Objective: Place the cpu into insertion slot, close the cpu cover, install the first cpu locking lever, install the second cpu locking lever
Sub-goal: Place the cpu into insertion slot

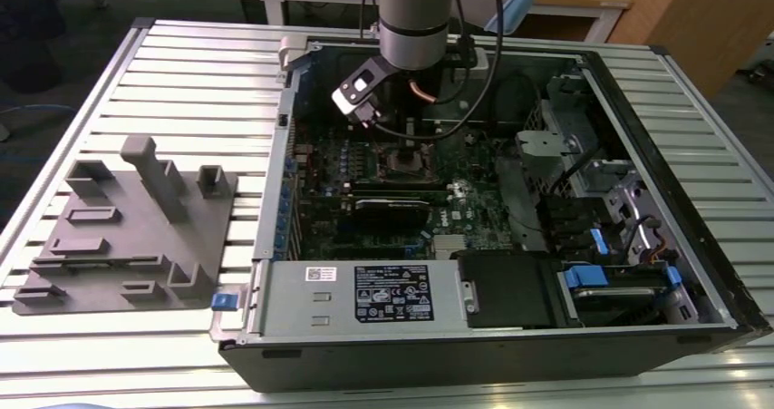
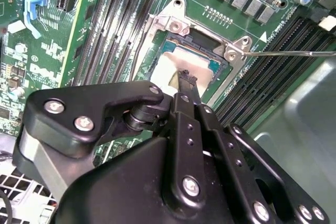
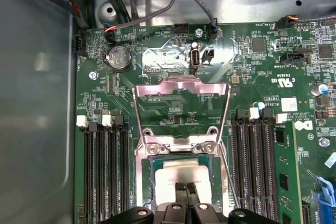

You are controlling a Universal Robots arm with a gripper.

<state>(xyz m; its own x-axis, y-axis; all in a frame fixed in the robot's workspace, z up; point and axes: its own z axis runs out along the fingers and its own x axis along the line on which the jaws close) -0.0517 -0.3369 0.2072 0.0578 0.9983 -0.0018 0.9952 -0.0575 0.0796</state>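
In the exterior view the arm reaches down into an open computer case, and my gripper (image 1: pixel 403 140) hangs just over the insertion slot (image 1: pixel 405 162) on the green motherboard. The cpu (image 3: pixel 181 171) lies flat in the insertion slot (image 3: pixel 151 182), silvery top up. My gripper (image 3: pixel 185 187) has its fingertips close together over the middle of the cpu (image 2: pixel 176 59); whether they touch it I cannot tell. The cpu cover (image 3: pixel 181 81) stands swung open, with the board showing through its window. A thin locking lever (image 2: pixel 289 53) sticks out sideways, unlatched.
Memory slots (image 3: pixel 105 171) flank the socket, with a green card (image 3: pixel 283 171) beyond them. The case wall (image 3: pixel 37 103) is close by. Cables (image 1: pixel 484 92) hang near the arm. A grey fixture plate (image 1: pixel 127 228) lies on the table at the exterior view's left.
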